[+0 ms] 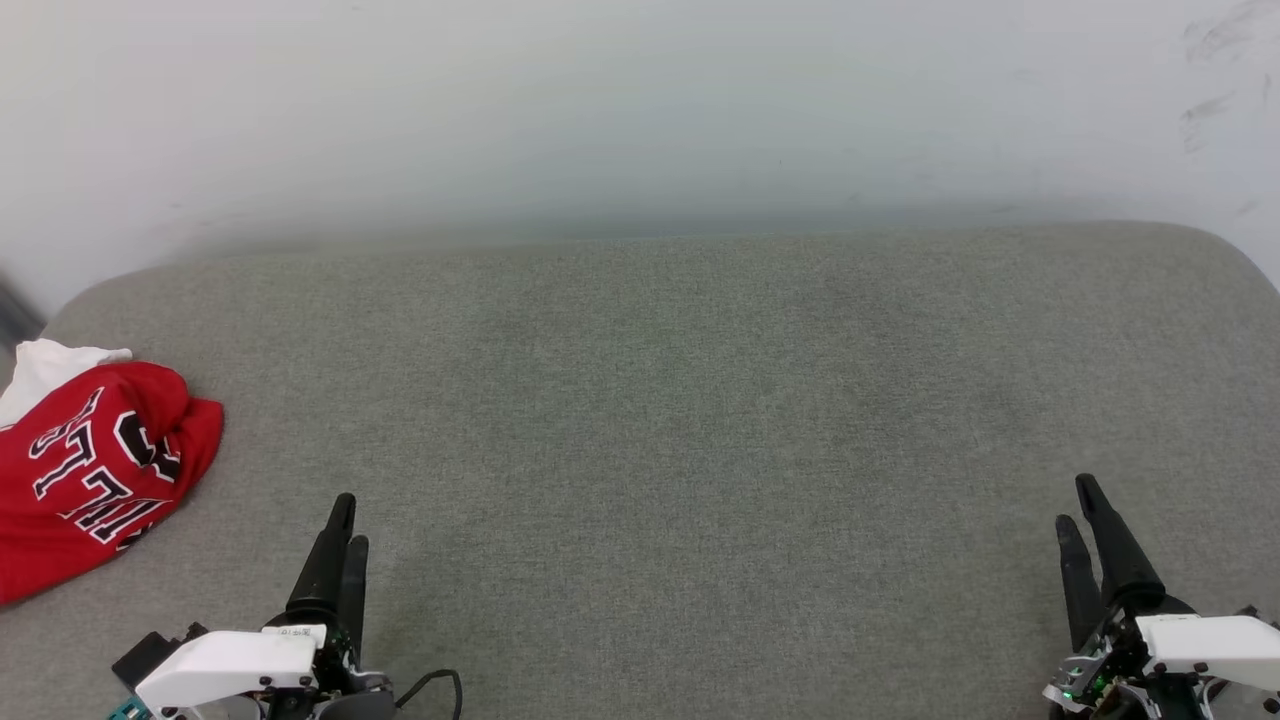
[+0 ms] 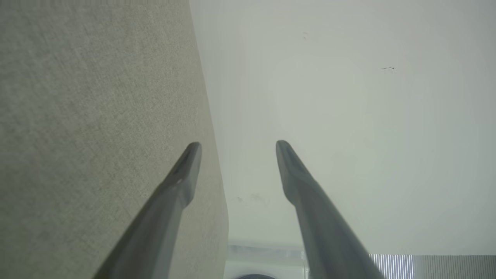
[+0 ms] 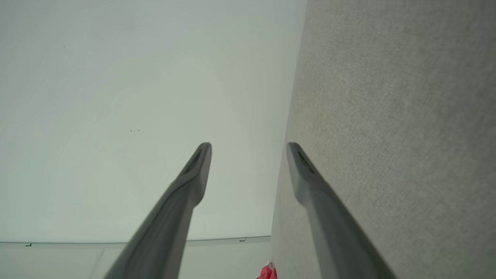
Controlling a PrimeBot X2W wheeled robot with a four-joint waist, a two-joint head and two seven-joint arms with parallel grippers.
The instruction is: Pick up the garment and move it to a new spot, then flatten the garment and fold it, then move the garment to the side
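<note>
L end effector (image 2: 237, 145) splayed, garment (image 1: 90, 470) bunched, maybe diagonal

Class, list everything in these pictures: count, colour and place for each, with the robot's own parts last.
padded surface: one, grey fabric, across the head view.
garment: one, red with a white part and black lettering, crumpled at the surface's far left.
wall: one, white, behind the surface.
left claw: one, dark fingers, lower left, open and empty.
right claw: one, dark fingers, lower right, open and empty.
</note>
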